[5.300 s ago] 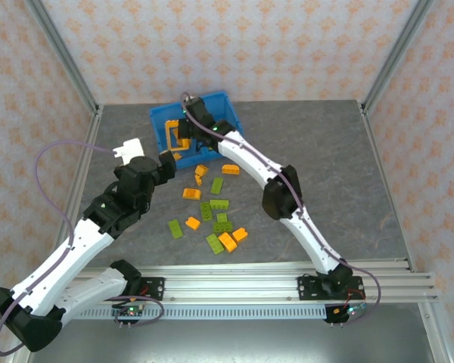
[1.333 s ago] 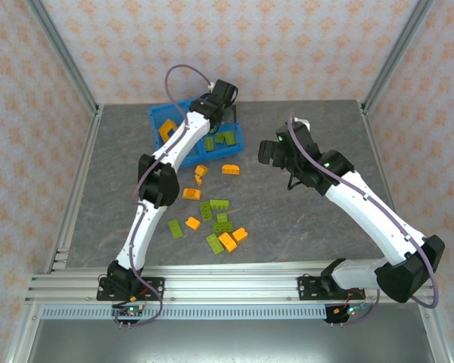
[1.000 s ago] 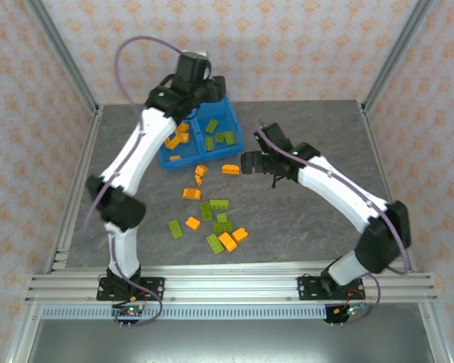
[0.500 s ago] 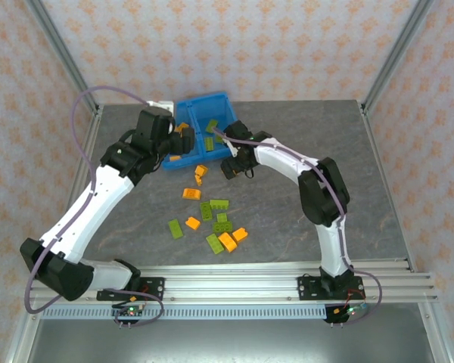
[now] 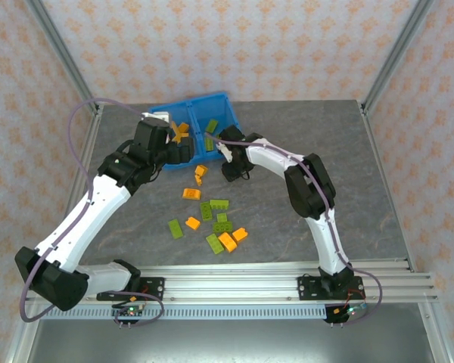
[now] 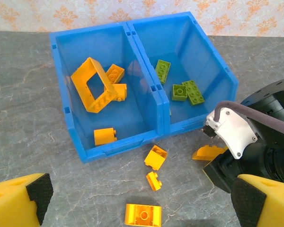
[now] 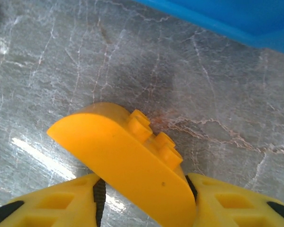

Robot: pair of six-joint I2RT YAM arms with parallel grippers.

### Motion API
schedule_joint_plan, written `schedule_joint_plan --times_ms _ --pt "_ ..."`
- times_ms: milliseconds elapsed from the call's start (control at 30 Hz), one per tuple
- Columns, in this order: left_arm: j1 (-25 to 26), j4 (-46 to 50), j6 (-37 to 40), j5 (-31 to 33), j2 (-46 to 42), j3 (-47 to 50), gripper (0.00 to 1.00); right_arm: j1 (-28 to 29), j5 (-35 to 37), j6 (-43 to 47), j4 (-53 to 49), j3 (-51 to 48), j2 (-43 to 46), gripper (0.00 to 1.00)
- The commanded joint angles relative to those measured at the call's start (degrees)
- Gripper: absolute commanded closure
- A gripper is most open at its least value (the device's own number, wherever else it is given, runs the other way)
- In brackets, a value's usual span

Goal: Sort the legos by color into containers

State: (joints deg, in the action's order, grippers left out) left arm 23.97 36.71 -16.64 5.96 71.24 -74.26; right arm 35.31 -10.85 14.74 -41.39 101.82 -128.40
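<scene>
The blue bin [image 6: 118, 144] holds orange legos [image 6: 95, 85] in its left compartment and olive-green legos [image 6: 195, 92] in its right one. My right gripper [image 7: 144, 201] is low on the table in front of the bin's right compartment [image 5: 231, 162]. It is closing on a curved orange lego [image 7: 128, 165], with a finger pad on each side. My left gripper [image 6: 143, 194] hovers open and empty just in front of the bin [image 5: 178, 138]. Three loose orange legos [image 6: 155, 157] lie below it.
Several loose orange legos [image 5: 227, 241] and green legos [image 5: 219, 204] lie scattered mid-table, nearer the arm bases. The bin [image 5: 189, 103] stands at the back left, close to the patterned wall. Bare grey table stretches to the right [image 5: 340, 174].
My right gripper swung left from the right of the table and came down around the curved orange lego. My left gripper drew back from above the bin to its front-left.
</scene>
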Motion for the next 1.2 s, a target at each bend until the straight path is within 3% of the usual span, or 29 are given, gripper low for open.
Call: schedule_joint_plan --times_ms 0,233,467,633,833,1000,1167 --pt "0.0 -0.7 -0.8 -0.6 0.4 0.3 0.0 0.5 -1.1 0.8 -2.7 1.9 -0.5 0.59" --pt "0.1 -1.6 -1.4 -0.5 1.0 1.1 0.0 1.3 -3.6 1.5 -3.2 -1.2 3.0 0.78" --pt "0.1 -1.5 -1.5 2.3 0.4 0.6 0.0 2.6 -4.5 -1.5 0.3 -6.6 11.8 0.85" --pt "0.0 -1.5 -1.0 5.9 -3.0 1.0 0.0 3.8 -5.4 -9.3 3.5 -5.4 18.1 0.86" --pt "0.0 0.7 0.3 11.5 -8.1 1.0 0.0 6.9 -5.1 -21.9 2.3 7.9 13.7 0.86" --pt "0.1 2.1 1.4 14.0 -11.3 2.3 0.0 8.0 -5.7 -35.4 1.9 21.9 3.5 0.89" --pt "0.1 3.7 2.0 15.3 -11.9 3.3 0.0 9.7 -6.0 -38.9 -3.3 38.5 -8.9 0.91"
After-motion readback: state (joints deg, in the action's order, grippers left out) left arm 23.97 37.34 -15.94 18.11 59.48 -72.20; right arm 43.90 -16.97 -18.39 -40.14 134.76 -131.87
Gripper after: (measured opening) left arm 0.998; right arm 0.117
